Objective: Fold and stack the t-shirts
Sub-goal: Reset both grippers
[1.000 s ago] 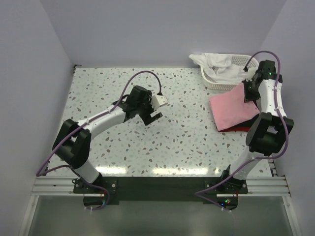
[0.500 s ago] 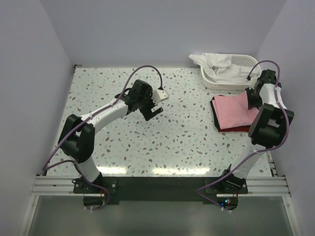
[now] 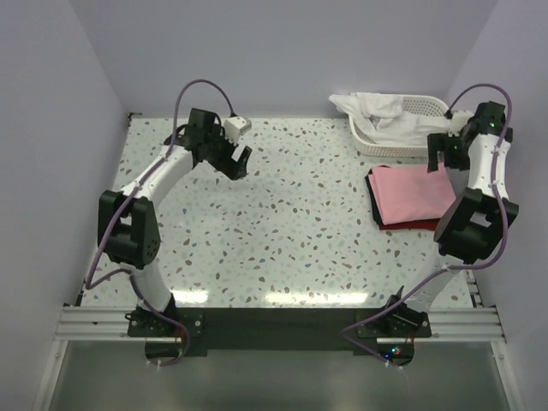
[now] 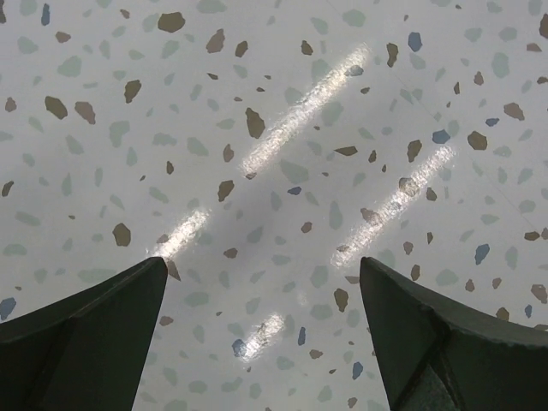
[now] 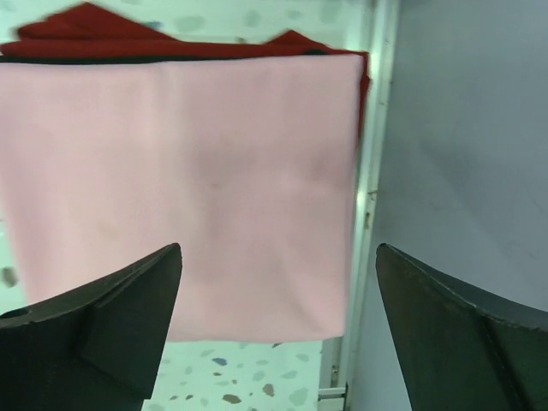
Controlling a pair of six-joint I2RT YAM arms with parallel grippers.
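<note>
A folded light pink t-shirt lies flat on top of a stack at the table's right edge. A red t-shirt and a thin black edge show under it. A white t-shirt is bunched in the basket. My right gripper hovers open above the stack's far edge, holding nothing. In the right wrist view the pink shirt fills the space beyond my open right gripper, with the red shirt past it. My left gripper is open over bare table at the back left, and the left wrist view shows the left gripper empty.
A white lattice basket stands at the back right corner, just beyond the stack. The right wall and the table's metal edge rail run close beside the stack. The speckled tabletop spreads between the arms.
My right gripper opened and let go of the pink shirt, which dropped flat onto the stack; the gripper then shifted a little. My left arm swung to the back left.
</note>
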